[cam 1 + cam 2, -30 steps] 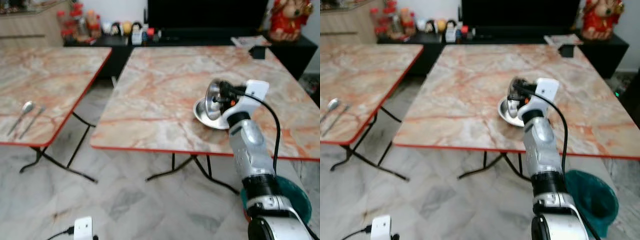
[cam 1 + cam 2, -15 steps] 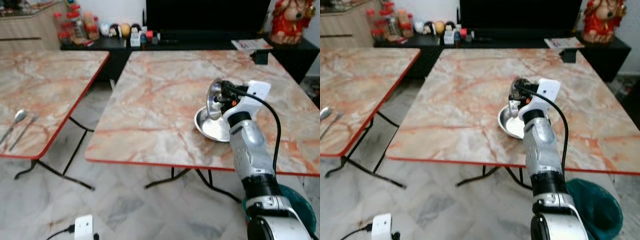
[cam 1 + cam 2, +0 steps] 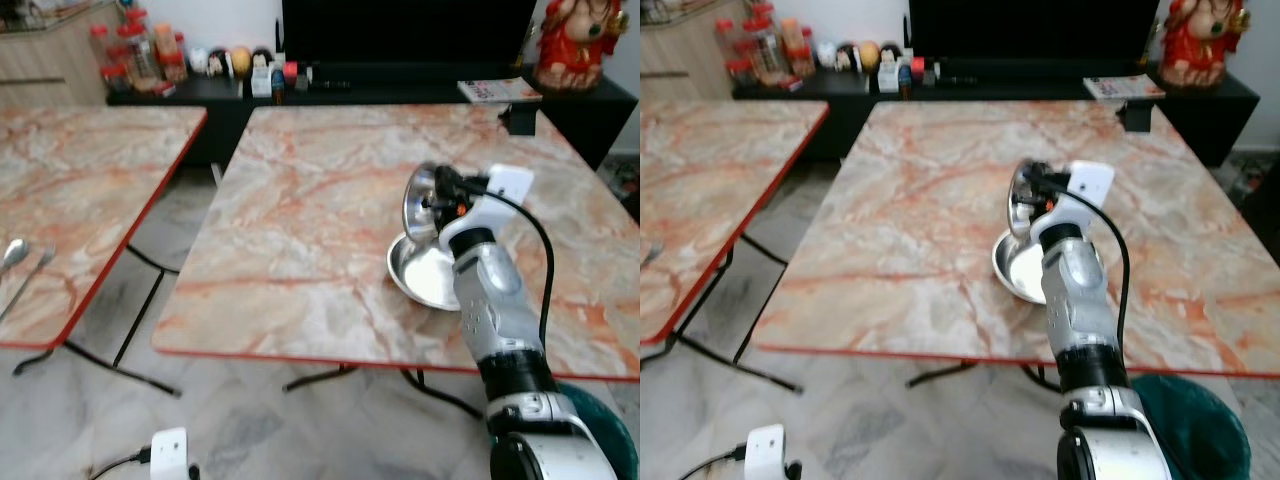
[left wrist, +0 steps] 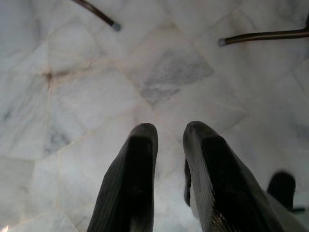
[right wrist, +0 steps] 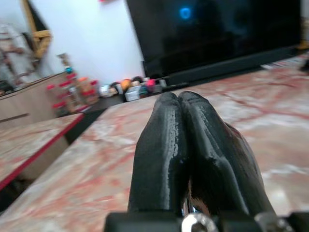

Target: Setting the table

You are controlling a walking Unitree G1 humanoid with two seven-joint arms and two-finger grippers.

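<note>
**A:** What kind of room is this?

**B:** A living space with a pale marble-tiled floor (image 3: 250,420) and two folding tables topped in orange-veined marble pattern with red edging.

**A:** What is nearest the robot?

**B:** Low down, the left gripper (image 4: 169,140) hangs over the floor tiles, its two black fingers slightly parted with nothing between them. A green bin (image 3: 1200,420) stands by the near table (image 3: 300,200), partly hidden by the right arm.

**A:** And on that table?

**B:** A shallow steel bowl (image 3: 425,278) lies flat near the front edge. Just above it, the right gripper (image 3: 438,195) holds a second steel bowl (image 3: 418,205) tipped up on its rim. In the wrist view its fingers (image 5: 164,145) are pressed close together on the rim, which is barely visible.

**A:** Anything else around?

**B:** On the left table (image 3: 90,180), a spoon (image 3: 12,253) and another utensil, too blurred to identify, are cut off at the frame edge. Farther back, a dark television (image 3: 400,30) sits on a low black cabinet with small jars, a magazine (image 3: 498,91) and a red figurine (image 3: 575,40).
</note>
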